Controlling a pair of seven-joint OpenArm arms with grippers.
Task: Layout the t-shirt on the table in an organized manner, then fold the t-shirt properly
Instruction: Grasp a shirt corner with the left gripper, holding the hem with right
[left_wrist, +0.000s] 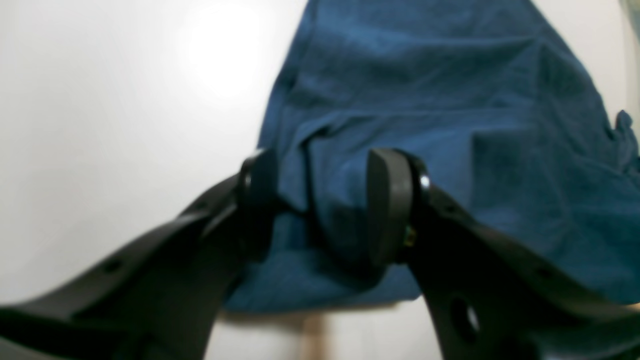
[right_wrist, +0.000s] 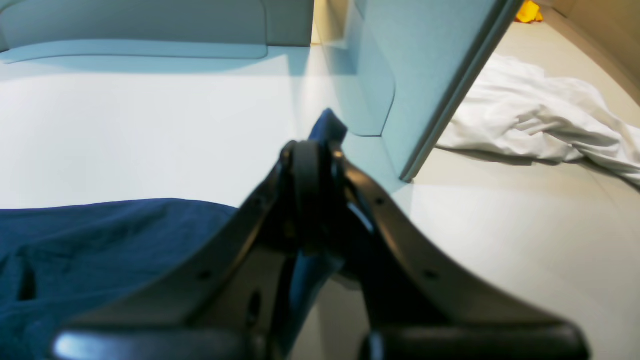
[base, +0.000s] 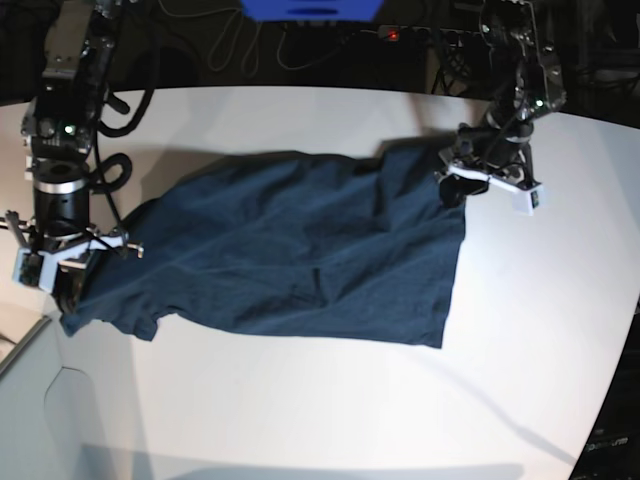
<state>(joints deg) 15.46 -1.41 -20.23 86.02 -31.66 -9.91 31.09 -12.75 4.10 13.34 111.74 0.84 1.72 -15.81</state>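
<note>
Base view, left to right: one t-shirt (base: 290, 250), spread dark blue across one white table (base: 540, 350), and two grippers of mine, one at each end. On that view's left, my right gripper (base: 62, 275) sits at the sleeve end, fingers pressed together with a fold of blue cloth pinched between them; its tips show below its own body there. On the right, my left gripper (base: 462, 185) stands at the shirt's far corner, fingers spread, a ridge of fabric lying between them, not clamped. Beyond the table's edge lies one crumpled white cloth (right_wrist: 540, 117), cut off by the frame.
</note>
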